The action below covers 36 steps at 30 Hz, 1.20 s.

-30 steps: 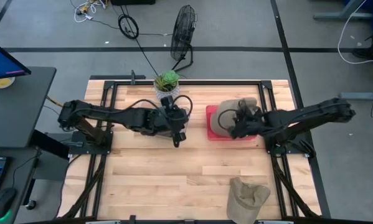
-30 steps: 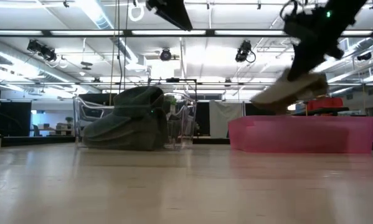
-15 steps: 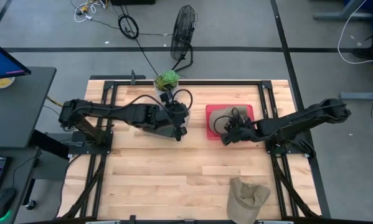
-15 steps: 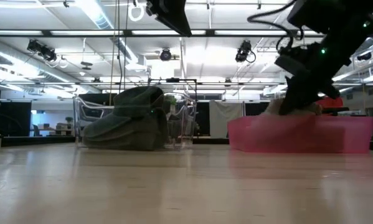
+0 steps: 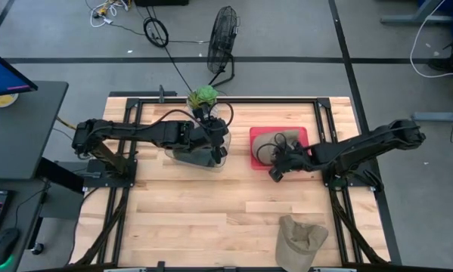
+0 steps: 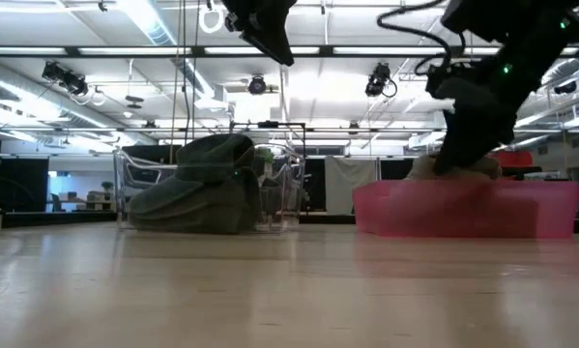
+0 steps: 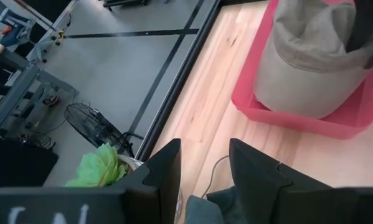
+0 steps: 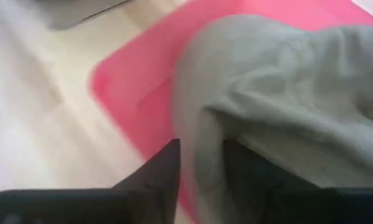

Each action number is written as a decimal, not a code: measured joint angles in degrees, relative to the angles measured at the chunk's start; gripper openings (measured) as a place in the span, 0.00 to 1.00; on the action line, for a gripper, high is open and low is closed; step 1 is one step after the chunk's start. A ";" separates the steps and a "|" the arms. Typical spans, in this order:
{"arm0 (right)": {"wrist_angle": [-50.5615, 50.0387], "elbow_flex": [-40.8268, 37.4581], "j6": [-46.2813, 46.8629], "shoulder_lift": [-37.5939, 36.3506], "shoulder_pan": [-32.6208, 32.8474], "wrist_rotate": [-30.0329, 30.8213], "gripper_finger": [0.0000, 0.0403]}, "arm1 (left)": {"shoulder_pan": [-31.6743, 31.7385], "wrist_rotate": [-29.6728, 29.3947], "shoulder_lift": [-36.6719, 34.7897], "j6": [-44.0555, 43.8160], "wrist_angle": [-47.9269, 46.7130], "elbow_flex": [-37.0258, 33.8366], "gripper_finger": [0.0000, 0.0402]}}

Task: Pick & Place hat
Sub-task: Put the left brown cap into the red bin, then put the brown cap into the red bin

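A beige hat (image 5: 274, 146) lies in the pink tray (image 5: 299, 134) at the table's far right; it also shows in the left wrist view (image 7: 311, 68) and the low view (image 6: 461, 168). My right gripper (image 5: 274, 171) hovers over the hat's near-left edge (image 8: 198, 124), fingers open with a narrow gap (image 8: 200, 168). A dark green hat (image 6: 202, 184) sits in a clear bin (image 6: 132, 184). My left gripper (image 5: 217, 153) hangs above that bin, open with a narrow gap (image 7: 205, 174). A second beige hat (image 5: 302, 234) rests on the table by the near edge.
A potted plant (image 5: 203, 96) stands at the far edge behind the clear bin. A floor fan (image 5: 224, 34) is beyond the table. The wooden table's (image 5: 211, 219) middle and near left show bare wood.
My right gripper came down from above the pink tray and moved toward the near-left, bringing the beige hat with it. That hat was lifted clear and now lies in the tray. My left gripper drifted toward the far edge, over the clear bin.
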 joint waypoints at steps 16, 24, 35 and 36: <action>-25.32 20.96 -0.18 -0.01 8.73 -20.35 0.49 | -0.18 0.02 0.00 0.00 -0.09 0.00 0.35; -26.65 20.96 28.09 5.88 22.53 -26.67 0.49 | 0.80 0.07 0.00 -0.01 0.39 0.00 0.35; -12.71 20.91 49.79 17.01 33.16 -30.53 0.49 | 5.24 36.04 0.02 2.84 0.39 -0.02 0.35; -12.72 20.91 50.60 17.53 33.27 -30.49 0.49 | 5.53 38.90 0.07 3.22 0.50 -0.02 0.35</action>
